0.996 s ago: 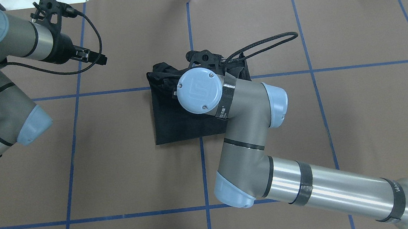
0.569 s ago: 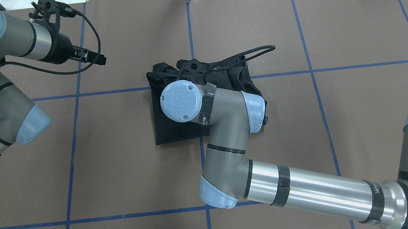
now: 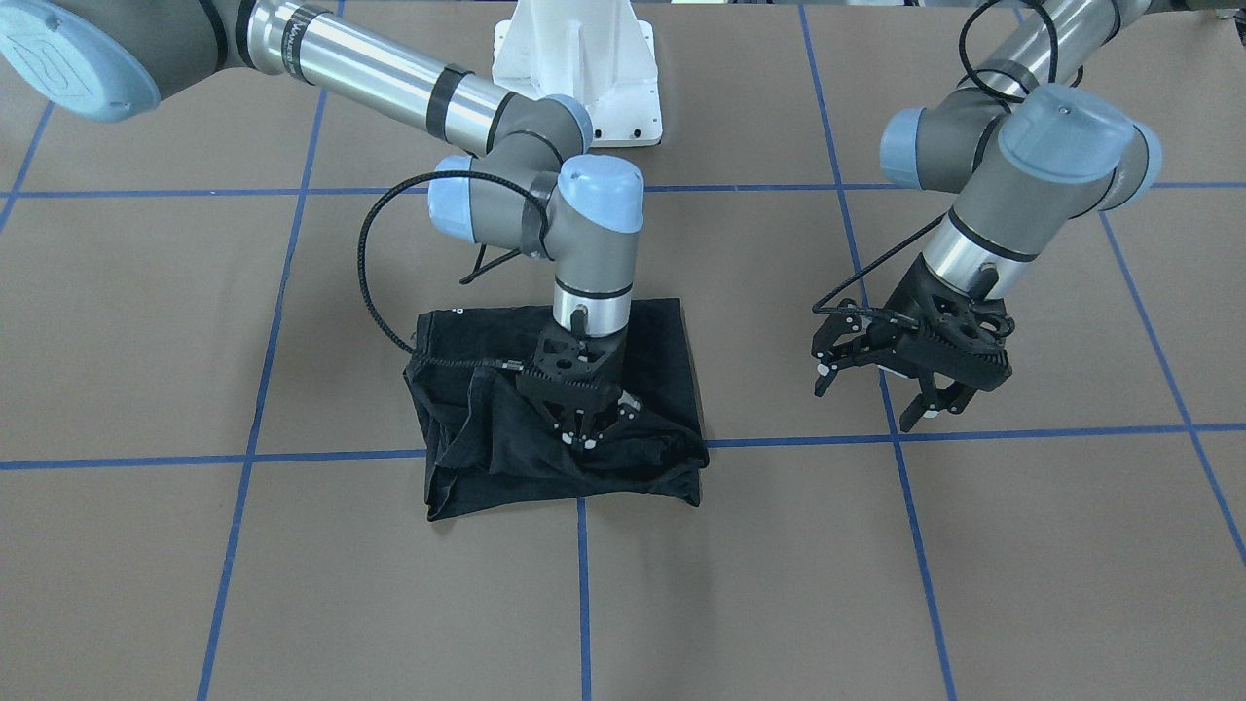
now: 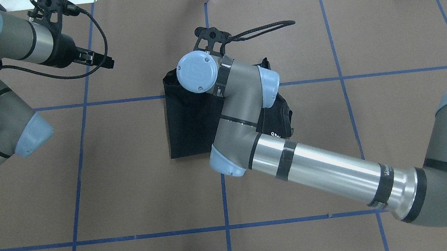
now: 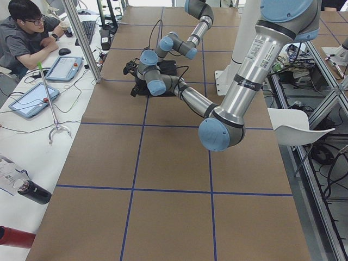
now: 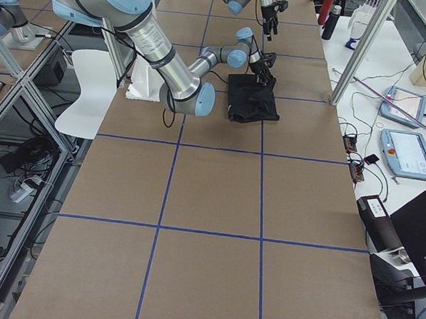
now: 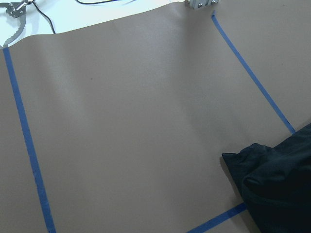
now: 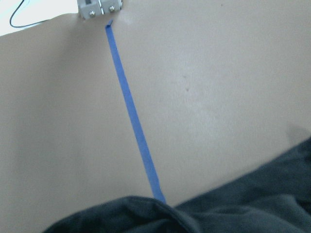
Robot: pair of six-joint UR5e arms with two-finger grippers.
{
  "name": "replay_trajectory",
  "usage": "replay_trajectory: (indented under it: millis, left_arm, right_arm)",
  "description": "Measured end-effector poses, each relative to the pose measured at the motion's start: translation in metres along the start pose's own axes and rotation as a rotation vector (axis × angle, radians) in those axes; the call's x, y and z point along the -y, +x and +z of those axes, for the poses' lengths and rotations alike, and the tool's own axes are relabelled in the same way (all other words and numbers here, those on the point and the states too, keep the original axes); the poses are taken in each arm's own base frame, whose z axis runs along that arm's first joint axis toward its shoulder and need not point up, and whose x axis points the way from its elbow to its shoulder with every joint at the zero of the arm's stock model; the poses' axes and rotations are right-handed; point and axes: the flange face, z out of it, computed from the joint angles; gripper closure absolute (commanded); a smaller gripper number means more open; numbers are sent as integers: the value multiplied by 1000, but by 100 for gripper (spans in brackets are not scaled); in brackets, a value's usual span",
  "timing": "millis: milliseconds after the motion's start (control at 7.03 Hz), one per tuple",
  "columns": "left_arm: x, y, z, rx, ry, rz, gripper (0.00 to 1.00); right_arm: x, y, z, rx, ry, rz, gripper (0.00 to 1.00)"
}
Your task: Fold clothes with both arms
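Fabric of the shirt [image 3: 652,360] is soft, light and limp. It lies folded on the surface [image 3: 195,321] before the base [image 3: 574,68]. Right gripper [image 3: 584,435] jaws pinch its rumpled edge, farthest from the base; left gripper [image 3: 930,411] jaws are spread. Corners seem the best hold.

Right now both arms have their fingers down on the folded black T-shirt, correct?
Not both. Only the right arm's fingers are down on the T-shirt. The left arm's fingers hang over bare table beside it, as the exterior front-facing view shows.
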Motion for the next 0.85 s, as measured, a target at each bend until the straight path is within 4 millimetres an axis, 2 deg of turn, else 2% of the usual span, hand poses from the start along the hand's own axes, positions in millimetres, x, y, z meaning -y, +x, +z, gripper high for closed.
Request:
replay_trajectory:
  millis: [142, 284, 427, 569, 711, 853]
  left_arm:
    - [0, 0, -3, 0, 4, -5, 0]
    - [0, 1, -6, -2, 6, -16, 0]
    - [-1, 2, -7, -3, 7, -28, 0]
    - [-2, 1, -7, -2, 6, -35, 0]
    - [-3, 1, -7, -2, 5, -37, 0]
    - [-3, 1, -7, -1, 4, -37, 0]
  right_arm:
    - [42, 13, 26, -22, 71, -25, 100]
    - [80, 20, 35, -17, 108, -36, 100]
    - [110, 20, 32, -2, 101, -40, 100]
    - [132, 21, 25, 18, 65, -49, 100]
    - [140, 26, 16, 38, 14, -59, 12]
    - [139, 37, 3, 41, -45, -71, 0]
